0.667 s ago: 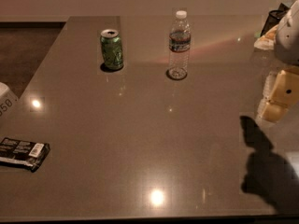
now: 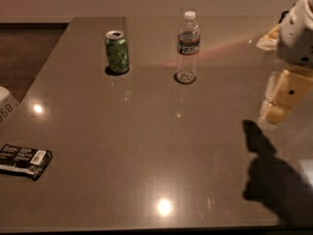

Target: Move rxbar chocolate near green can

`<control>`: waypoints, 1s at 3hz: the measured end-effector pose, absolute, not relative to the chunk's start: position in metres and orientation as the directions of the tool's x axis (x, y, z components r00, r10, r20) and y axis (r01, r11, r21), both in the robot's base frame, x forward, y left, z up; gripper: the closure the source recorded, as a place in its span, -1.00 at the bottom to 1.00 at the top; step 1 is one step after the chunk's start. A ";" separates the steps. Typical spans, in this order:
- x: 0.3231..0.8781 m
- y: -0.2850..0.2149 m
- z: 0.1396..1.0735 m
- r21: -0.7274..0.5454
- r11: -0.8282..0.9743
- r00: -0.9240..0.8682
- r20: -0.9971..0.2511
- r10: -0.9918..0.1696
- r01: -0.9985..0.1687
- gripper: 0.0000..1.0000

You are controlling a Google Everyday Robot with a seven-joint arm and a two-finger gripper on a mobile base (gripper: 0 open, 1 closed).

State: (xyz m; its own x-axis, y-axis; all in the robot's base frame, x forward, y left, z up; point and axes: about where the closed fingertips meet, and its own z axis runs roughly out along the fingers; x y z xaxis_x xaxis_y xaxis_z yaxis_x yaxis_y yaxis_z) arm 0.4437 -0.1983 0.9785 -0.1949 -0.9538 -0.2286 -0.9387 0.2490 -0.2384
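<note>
Transfer not begun: the rxbar chocolate (image 2: 23,160) lies at the counter's (image 2: 146,146) near-left edge, well apart from the green can (image 2: 117,52). The tool (image 2: 279,102) hangs far right; it is open.

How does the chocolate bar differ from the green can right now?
The rxbar chocolate lies flat at the near left; the green can stands upright farther back. The bar is black and rectangular; the can is green and round. Both sit on the table, apart from the gripper at the right edge.
</note>
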 end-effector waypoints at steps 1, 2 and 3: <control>0.450 -0.180 0.979 -0.228 0.226 -0.167 -0.251 -0.954 -0.947 -1.00; 0.474 -0.120 0.965 -0.224 0.174 -0.091 -0.337 -0.937 -0.959 -1.00; 0.488 -0.066 0.953 -0.247 0.147 -0.037 -0.399 -0.916 -0.958 -1.00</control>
State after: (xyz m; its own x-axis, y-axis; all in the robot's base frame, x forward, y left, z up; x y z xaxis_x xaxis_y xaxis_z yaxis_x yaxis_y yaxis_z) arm 0.4882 -0.0662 0.9532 -0.0374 -0.9162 -0.3990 -0.9578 0.1467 -0.2470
